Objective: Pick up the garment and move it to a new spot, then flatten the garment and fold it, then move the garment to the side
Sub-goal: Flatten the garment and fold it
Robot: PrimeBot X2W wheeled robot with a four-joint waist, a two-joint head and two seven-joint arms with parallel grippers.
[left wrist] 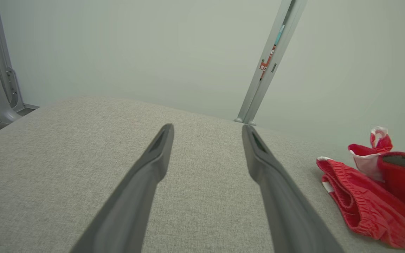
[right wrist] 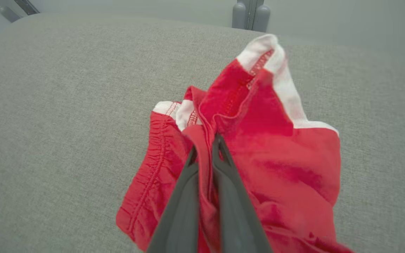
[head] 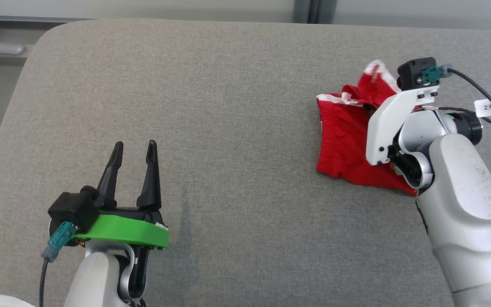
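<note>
Garment [head: 343,140]: red shorts, bunched, at right side of grey pad [head: 228,106]. Right gripper [right wrist: 206,149] pinched tight on its fold. Left gripper [head: 135,147] wide open, empty, over pad's near left. Best: lay held fold down over shorts where they are, let go.

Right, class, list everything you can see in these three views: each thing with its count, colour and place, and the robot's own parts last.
shorts: one, red with white trim, crumpled at the right of the padded surface
padded surface: one, grey fabric, under everything
frame posts: two, grey metal, beyond the surface's edge
cable tag: one, white, on the right arm's black cable
wrist mount: one, green, on the left arm
left arm's jaws: one pair, black, lower left, open, nothing between them
right arm's jaws: one pair, dark, shut on a fold of the shorts
</note>
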